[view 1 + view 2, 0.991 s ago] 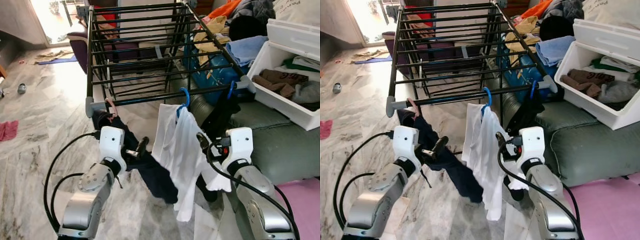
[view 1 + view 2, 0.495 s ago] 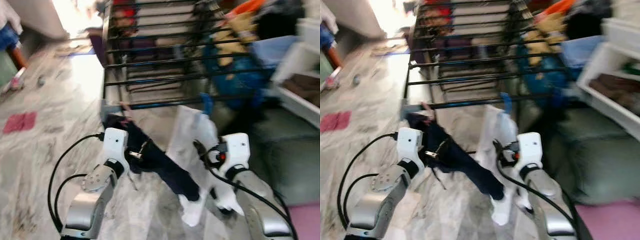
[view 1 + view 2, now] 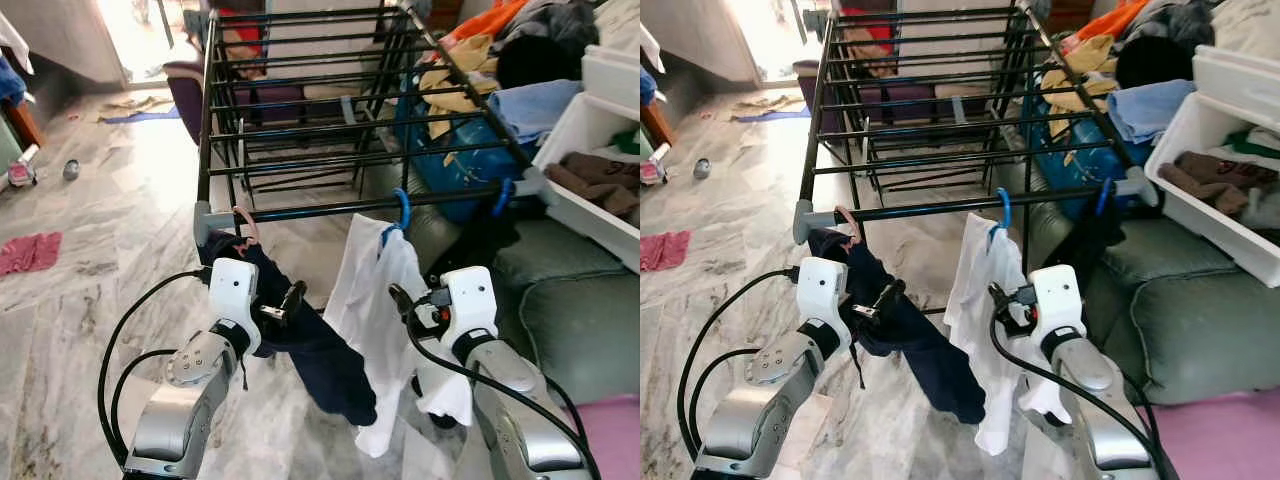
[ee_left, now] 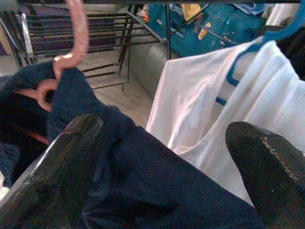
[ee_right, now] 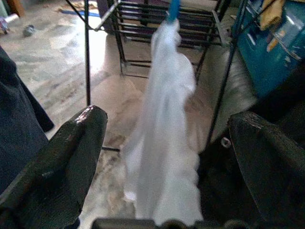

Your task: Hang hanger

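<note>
A black drying rack [image 3: 330, 208] stands before me. On its front rail, at the left end, a pink hanger [image 3: 243, 222] carries a dark navy garment [image 3: 320, 350]. A blue hanger [image 3: 401, 208] with a white shirt [image 3: 375, 300] hangs mid-rail. Further right a second blue hanger [image 3: 500, 195] holds a black garment [image 3: 480, 240]. My left gripper [image 3: 290, 300] is open just below the pink hanger, and the navy cloth [image 4: 143, 181] lies between its fingers. My right gripper [image 3: 400, 300] is open, close in front of the white shirt [image 5: 167, 119].
A white bin [image 3: 600, 130] of clothes sits on a green sofa cushion [image 3: 570, 310] to the right, with piled laundry [image 3: 520, 60] behind it. A pink mat [image 3: 610, 430] lies at the lower right. A red cloth [image 3: 30, 252] lies on the marble floor at left.
The camera swung left with blur half a second ago and is steady again now, slightly shifted. Both arms and the hung garments keep their places.
</note>
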`<state>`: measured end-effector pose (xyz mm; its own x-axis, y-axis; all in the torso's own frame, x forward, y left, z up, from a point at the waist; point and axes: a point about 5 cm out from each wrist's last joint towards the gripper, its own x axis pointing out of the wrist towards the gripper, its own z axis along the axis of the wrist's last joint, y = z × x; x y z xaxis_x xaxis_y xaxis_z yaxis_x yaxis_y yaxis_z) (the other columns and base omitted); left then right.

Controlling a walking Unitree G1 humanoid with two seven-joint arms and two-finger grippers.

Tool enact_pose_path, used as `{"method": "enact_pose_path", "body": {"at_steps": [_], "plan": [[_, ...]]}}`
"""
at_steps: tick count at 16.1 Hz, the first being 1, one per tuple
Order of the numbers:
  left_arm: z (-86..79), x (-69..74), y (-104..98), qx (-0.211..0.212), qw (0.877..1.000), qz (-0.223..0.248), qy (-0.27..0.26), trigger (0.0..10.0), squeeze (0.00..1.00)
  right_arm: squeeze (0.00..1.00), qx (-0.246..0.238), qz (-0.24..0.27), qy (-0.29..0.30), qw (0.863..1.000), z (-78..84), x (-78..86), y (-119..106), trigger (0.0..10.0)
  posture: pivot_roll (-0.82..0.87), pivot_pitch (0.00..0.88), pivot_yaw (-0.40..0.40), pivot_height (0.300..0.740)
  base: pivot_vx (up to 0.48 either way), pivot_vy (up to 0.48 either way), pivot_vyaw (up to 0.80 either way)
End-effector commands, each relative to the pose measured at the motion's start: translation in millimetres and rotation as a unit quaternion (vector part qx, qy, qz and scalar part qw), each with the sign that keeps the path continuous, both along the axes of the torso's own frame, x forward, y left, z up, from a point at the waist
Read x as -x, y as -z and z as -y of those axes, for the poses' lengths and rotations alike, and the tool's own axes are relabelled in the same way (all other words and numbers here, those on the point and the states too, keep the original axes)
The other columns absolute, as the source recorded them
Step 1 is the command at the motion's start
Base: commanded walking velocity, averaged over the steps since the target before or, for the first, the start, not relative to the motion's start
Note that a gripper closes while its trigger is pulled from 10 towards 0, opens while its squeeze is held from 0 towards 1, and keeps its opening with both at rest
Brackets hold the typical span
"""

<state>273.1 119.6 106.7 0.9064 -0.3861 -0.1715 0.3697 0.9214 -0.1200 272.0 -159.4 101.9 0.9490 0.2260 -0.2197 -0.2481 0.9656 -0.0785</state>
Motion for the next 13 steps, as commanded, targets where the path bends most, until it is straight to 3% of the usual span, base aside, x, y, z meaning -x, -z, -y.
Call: {"method": "enact_pose_path", "body": {"at_steps": [1,5,9,13], "plan": [[0.1,-0.2,2,-0.008,1.000,-0.007,0.005,10.0,0.00,0.00,0.009,-0.011,0.000,1.000,2.2,-2.7,1,10.0,-0.07,0.051,0.016,0.740,0.000,0.000,0.00],[1.7,-0.5,4,-0.017,1.000,-0.020,0.015,10.0,0.00,0.00,0.012,-0.076,-0.016,0.997,11.1,-6.0,15,10.0,-0.06,0.061,0.024,0.740,0.000,0.000,0.00],[5.6,-1.1,2,-0.019,0.999,-0.015,0.023,10.0,0.00,0.00,0.030,-0.080,-0.063,0.994,18.1,-27.5,8,10.0,-0.06,0.069,0.016,0.740,0.000,0.000,0.00],[4.0,-1.2,2,-0.015,1.000,-0.015,0.011,10.0,0.00,0.00,0.028,-0.111,-0.106,0.988,23.4,-37.0,7,10.0,-0.06,0.065,0.005,0.740,0.000,0.000,0.00]]}}
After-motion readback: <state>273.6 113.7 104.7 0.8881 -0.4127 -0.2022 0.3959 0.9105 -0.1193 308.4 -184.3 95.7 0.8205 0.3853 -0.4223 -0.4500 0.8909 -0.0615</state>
